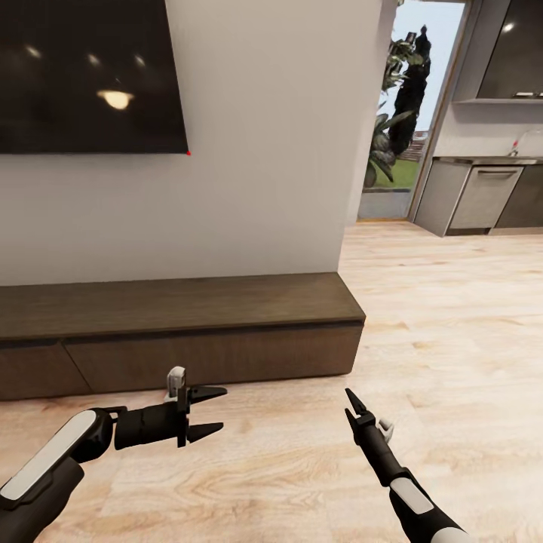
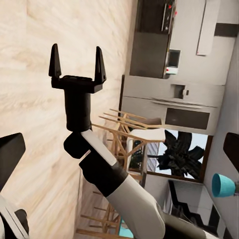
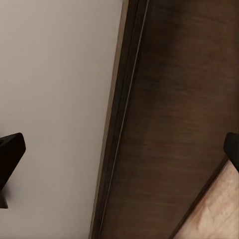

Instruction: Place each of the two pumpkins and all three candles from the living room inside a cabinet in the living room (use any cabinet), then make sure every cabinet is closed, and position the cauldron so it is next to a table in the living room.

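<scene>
Cabinet [image 1: 181, 324] sits at your 11 o'clock against the wall, drawer fronts flush, top bare | your left gripper [image 1: 205, 412] hangs over the floor [image 1: 452, 339] just before it, fingers spread wide | your right gripper [image 1: 351, 403] at 1 o'clock, fingers also spread apart.

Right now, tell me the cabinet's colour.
Dark brown wood, clearest in the head view: cabinet.

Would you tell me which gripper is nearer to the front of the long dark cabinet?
Left. The left gripper hangs open just before the cabinet front, near its base. The right gripper, also open, sits farther back over the floor, near its right end.
</scene>
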Motion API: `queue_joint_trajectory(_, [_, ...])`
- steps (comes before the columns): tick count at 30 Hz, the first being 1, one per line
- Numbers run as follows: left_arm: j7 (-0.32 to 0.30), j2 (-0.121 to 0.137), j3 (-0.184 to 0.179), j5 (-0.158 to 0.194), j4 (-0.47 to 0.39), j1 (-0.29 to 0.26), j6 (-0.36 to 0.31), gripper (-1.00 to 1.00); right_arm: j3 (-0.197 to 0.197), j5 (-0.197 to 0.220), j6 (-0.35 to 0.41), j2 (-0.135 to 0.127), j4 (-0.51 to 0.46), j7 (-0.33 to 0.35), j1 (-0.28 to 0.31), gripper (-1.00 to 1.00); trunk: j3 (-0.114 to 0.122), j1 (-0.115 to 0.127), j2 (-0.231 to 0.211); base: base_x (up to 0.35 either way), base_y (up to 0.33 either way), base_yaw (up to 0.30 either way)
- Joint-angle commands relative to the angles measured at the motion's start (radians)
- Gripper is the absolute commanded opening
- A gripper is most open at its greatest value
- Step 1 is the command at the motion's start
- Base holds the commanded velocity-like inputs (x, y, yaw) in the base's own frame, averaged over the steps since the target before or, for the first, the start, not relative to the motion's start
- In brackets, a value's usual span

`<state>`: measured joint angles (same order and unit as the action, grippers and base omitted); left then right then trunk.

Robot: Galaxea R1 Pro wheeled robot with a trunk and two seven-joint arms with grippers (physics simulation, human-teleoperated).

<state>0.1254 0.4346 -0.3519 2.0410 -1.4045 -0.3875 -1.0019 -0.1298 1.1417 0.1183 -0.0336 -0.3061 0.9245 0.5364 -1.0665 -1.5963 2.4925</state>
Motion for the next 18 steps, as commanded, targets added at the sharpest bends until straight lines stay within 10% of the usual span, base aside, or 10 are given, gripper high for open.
queue_joint_trajectory(1, [0.010,0.001,-0.001,0.013,-0.001,-0.001,-0.001,1.00,0.000,0.010,0.011,0.000,0.001,0.004,0.001,1.00,-0.001,0.000,0.000,0.000,0.000,0.000])
queue_joint_trajectory(18, [0.010,0.002,-0.001,0.018,0.001,0.001,-0.001,1.00,0.001,0.010,0.011,0.000,0.001,0.005,0.001,1.00,-0.001,0.000,0.000,0.214,0.040,0.000])
